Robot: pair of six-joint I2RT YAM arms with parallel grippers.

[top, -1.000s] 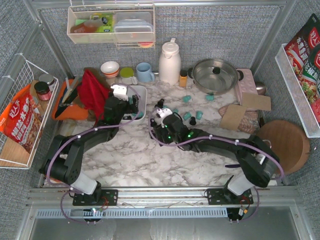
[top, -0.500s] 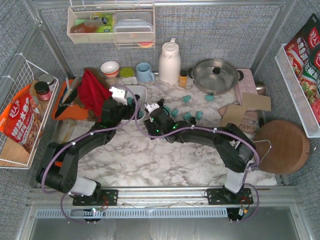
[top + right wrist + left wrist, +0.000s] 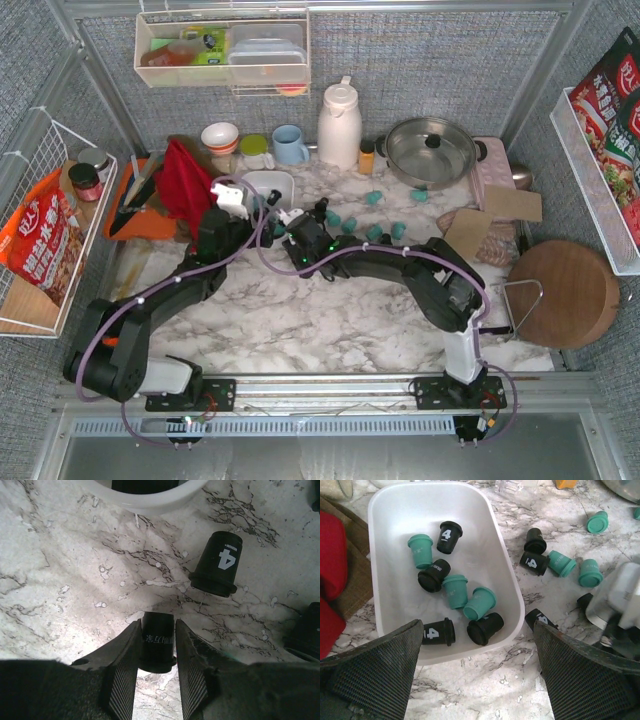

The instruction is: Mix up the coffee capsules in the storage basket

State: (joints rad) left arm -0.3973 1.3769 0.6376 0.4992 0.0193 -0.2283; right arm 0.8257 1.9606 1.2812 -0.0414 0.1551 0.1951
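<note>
Your right tool (image 3: 158, 630) is closing around a black capsule (image 3: 158, 647) on the bench (image 3: 65, 570). It's probably light, stiff and slippery, so be squeezing mid-body. Your left tool (image 3: 477, 630) is hanging open over the storage basket (image 3: 395, 540).

Capsules (image 3: 455, 591) in basket (image 3: 476, 527), loose capsules (image 3: 560, 563) rightward.

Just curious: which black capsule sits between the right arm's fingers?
The black capsule with small white lettering, between the right fingers; the one marked 4 lies free.
</note>
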